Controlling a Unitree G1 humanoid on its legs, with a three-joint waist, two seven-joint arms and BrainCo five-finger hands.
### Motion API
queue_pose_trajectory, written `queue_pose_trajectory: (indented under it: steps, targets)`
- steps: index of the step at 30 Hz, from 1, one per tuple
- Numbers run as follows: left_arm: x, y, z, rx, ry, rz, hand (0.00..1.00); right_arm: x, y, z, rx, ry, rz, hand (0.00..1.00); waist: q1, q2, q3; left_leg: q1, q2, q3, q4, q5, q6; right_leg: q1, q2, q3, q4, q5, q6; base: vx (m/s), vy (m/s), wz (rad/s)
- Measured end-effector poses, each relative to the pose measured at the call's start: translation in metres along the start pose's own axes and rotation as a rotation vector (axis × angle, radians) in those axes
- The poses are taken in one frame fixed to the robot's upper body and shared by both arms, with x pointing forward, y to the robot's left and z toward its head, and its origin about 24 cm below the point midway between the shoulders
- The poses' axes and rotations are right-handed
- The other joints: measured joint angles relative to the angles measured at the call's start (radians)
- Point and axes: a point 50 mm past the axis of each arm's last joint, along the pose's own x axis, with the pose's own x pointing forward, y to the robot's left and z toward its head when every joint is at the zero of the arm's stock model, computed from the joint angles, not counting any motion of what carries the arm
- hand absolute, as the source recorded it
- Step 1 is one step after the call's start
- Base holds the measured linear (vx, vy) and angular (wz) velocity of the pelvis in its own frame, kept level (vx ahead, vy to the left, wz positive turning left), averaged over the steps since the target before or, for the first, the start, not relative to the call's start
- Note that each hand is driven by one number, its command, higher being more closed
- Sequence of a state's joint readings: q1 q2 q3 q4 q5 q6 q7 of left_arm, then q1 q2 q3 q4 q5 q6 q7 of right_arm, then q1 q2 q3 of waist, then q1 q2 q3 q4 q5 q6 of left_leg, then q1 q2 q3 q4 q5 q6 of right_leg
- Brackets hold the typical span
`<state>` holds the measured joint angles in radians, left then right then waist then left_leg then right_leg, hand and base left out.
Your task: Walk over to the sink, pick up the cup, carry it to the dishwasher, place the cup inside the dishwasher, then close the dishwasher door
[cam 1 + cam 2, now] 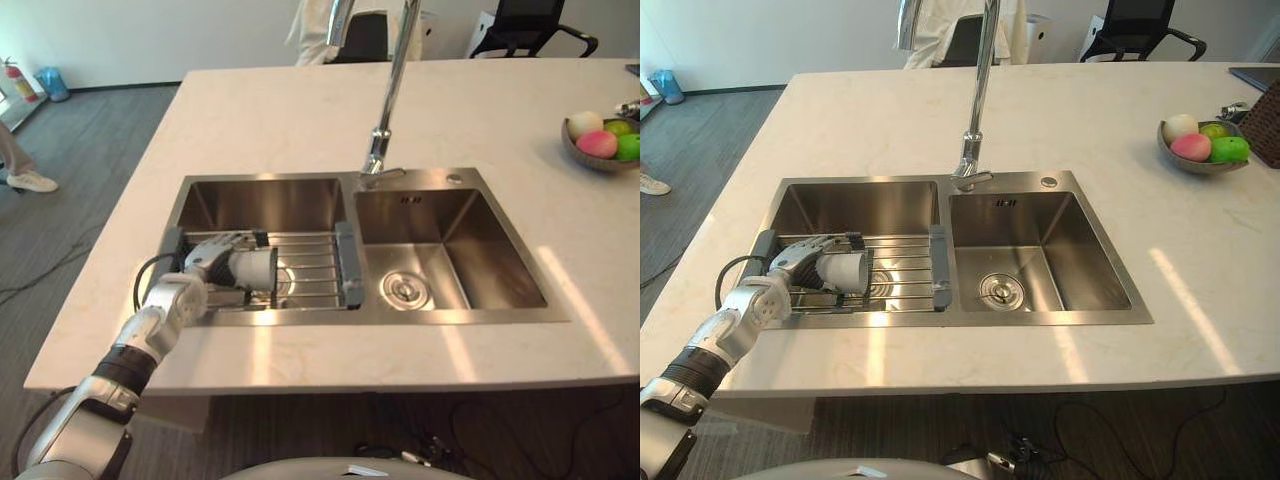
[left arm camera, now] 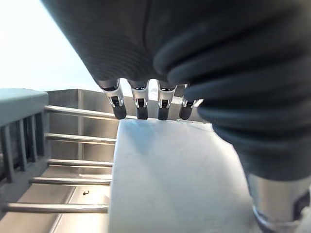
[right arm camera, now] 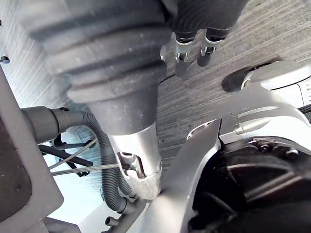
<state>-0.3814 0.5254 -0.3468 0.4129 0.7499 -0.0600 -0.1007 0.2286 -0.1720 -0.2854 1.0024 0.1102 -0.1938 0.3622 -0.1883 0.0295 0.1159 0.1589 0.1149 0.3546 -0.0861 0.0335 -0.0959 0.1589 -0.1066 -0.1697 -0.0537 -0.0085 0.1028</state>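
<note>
The left robot hand (image 1: 203,262) is open at the cup (image 1: 256,270), its fingers (image 2: 119,108) reaching over the far side. The cup lies on its side on the wire rack (image 1: 312,262) in the sink's (image 1: 262,203) left basin. It looks light, rigid and smooth (probably slippery when wet), so a grip round mid-body seems safest.

The left arm reaches forward and down. The left hand (image 1: 205,262) lies on its side, its fingers (image 2: 119,104) and thumb open at a white cup (image 2: 170,179). The right hand (image 3: 138,167) hangs low.
</note>
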Motion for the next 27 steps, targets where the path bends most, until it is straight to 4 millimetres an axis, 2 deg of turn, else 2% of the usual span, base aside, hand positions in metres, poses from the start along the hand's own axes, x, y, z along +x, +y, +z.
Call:
queue_pose_trajectory:
  steps: [10, 21, 27]
  targets:
    - [-0.004, -0.012, -0.002, 0.005, 0.013, -0.048, 0.0, 0.001, 0.0, 0.004, -0.041, -0.003, 0.006, 0.0, -0.006, 0.0, 0.0, 0.001, 0.0, 0.003, 0.0, 0.0, 0.0, 0.0, 0.0, 0.002, -0.001, 0.001, -0.001, 0.0, -0.001, 0.0]
    - [-0.005, -0.024, -0.016, 0.007, 0.073, -0.101, 0.0, 0.001, -0.003, 0.004, -0.054, 0.006, 0.004, 0.0, -0.011, 0.01, -0.023, 0.004, 0.0, 0.024, 0.0, -0.007, 0.0, -0.012, 0.001, 0.025, -0.003, 0.003, 0.0, -0.01, -0.01, -0.06]
    - [-0.005, -0.029, -0.022, 0.0, 0.102, -0.128, 0.0, 0.001, -0.003, 0.002, -0.054, 0.018, 0.005, 0.0, -0.02, 0.003, -0.035, 0.006, 0.0, 0.029, 0.0, -0.009, -0.002, -0.012, 0.001, 0.03, -0.004, 0.004, 0.0, 0.0, -0.003, -0.01]
